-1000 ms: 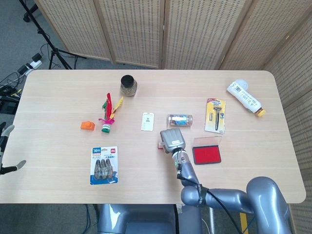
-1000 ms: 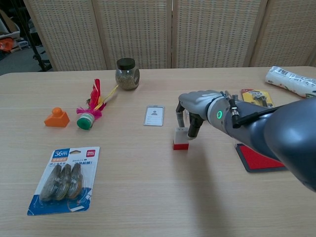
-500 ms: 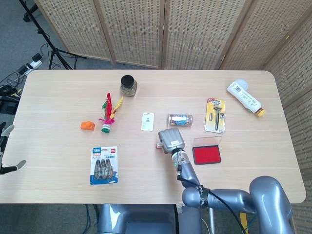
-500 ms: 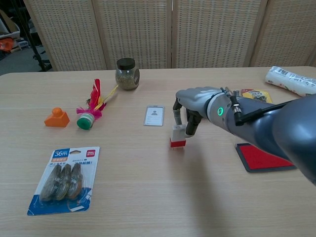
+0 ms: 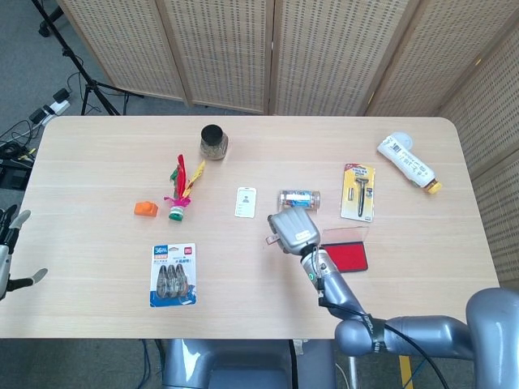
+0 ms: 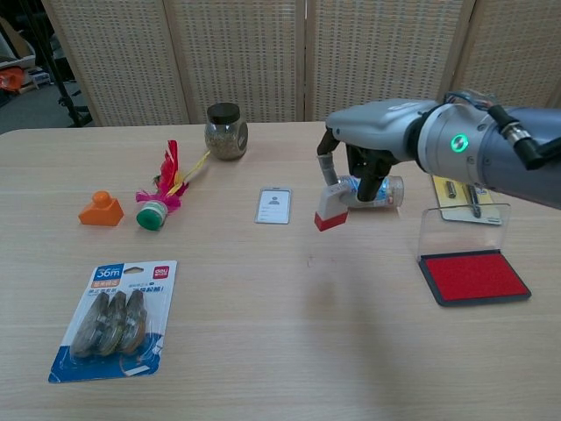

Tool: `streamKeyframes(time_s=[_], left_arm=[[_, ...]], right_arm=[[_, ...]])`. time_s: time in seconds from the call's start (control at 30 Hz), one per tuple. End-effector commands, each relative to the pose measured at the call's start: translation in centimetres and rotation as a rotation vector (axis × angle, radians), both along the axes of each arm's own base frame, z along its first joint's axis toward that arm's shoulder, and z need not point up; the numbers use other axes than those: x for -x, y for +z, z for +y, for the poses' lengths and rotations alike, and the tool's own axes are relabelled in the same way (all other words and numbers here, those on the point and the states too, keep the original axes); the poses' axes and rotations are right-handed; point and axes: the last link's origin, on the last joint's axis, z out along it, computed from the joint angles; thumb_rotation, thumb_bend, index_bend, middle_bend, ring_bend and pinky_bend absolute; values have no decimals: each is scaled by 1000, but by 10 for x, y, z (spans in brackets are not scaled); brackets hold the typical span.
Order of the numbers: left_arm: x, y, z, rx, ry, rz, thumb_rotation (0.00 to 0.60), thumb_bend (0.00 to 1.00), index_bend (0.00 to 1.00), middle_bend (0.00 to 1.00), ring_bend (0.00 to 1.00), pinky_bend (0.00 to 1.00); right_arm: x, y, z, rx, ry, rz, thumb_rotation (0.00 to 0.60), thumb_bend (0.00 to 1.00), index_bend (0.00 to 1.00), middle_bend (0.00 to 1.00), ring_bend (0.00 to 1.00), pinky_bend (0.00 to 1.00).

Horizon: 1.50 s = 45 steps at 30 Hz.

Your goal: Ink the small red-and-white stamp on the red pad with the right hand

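My right hand (image 6: 379, 145) holds the small red-and-white stamp (image 6: 330, 211) by its white upper part. The stamp hangs tilted above the table, red base down, left of the red pad (image 6: 473, 276). The pad lies open with its clear lid (image 6: 463, 217) standing up behind it. In the head view the right hand (image 5: 292, 231) covers most of the stamp (image 5: 268, 240), and the red pad (image 5: 347, 258) lies just right of the hand. My left hand (image 5: 10, 253) shows at the left edge, off the table, with fingers apart and nothing in it.
A small bottle (image 6: 386, 190) lies just behind the right hand. A white card (image 6: 275, 205), a feather shuttlecock (image 6: 164, 190), an orange piece (image 6: 101, 210), a jar (image 6: 226, 130) and a blister pack (image 6: 114, 317) lie to the left. A razor pack (image 5: 358, 192) and a tube (image 5: 409, 162) lie far right.
The right hand has lifted the stamp off the table and carried it up and to the right, toward the pad. The forearm no longer hides the pad in the chest view.
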Motion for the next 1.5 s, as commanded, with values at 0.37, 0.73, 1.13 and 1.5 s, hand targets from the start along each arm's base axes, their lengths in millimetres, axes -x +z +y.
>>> streamKeyframes(time_s=[0.37, 0.73, 1.13, 1.5], left_arm=[[-2, -5, -1, 15, -6, 3, 600, 0, 0, 0, 0, 0], [-3, -5, -4, 14, -16, 1, 600, 0, 0, 0, 0, 0], [-3, -7, -4, 19, -14, 8, 600, 0, 0, 0, 0, 0], [-3, -7, -3, 21, -9, 8, 600, 0, 0, 0, 0, 0]], right_arm=[[65, 38, 53, -75, 139, 111, 600, 490, 574, 987, 991, 1000], [119, 45, 39, -47, 19, 136, 600, 506, 574, 987, 992, 1000], [144, 49, 29, -31, -77, 110, 600, 541, 574, 987, 992, 1000], [149, 39, 20, -27, -127, 72, 600, 543, 574, 987, 991, 1000]])
